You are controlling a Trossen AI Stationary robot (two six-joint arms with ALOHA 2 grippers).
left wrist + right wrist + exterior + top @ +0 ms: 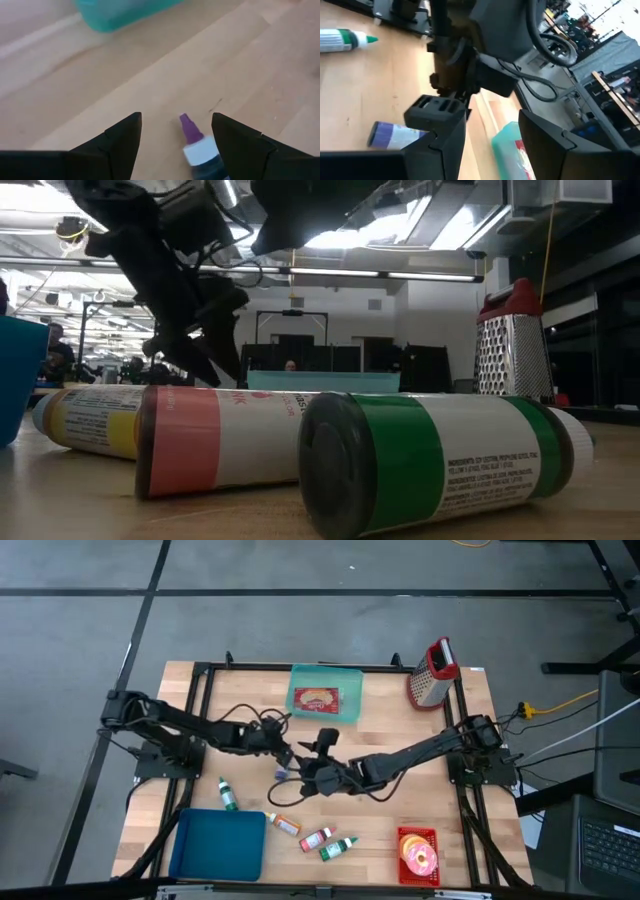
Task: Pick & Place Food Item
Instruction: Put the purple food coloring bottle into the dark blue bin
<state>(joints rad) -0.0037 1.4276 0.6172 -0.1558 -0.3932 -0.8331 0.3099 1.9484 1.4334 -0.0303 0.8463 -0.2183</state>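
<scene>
A small bottle with a purple tip (192,137) lies on its side on the wooden table (400,710) near the middle (282,773). My left gripper (176,119) slants down over it, open, one finger on either side of the bottle's tip end without touching it. My right gripper (490,117) hovers open just to the right of the bottle (395,135), facing my left gripper (285,756); nothing is between its fingers. A teal tray (326,675) with a food item (315,698) on it sits at the far middle.
Several more small bottles lie near the front edge: one green (228,795), one orange (283,825), one red (317,838), one green (338,848). A blue container (218,845) sits front left. A red basket with a donut (418,855) sits front right. A grater (432,672) stands far right.
</scene>
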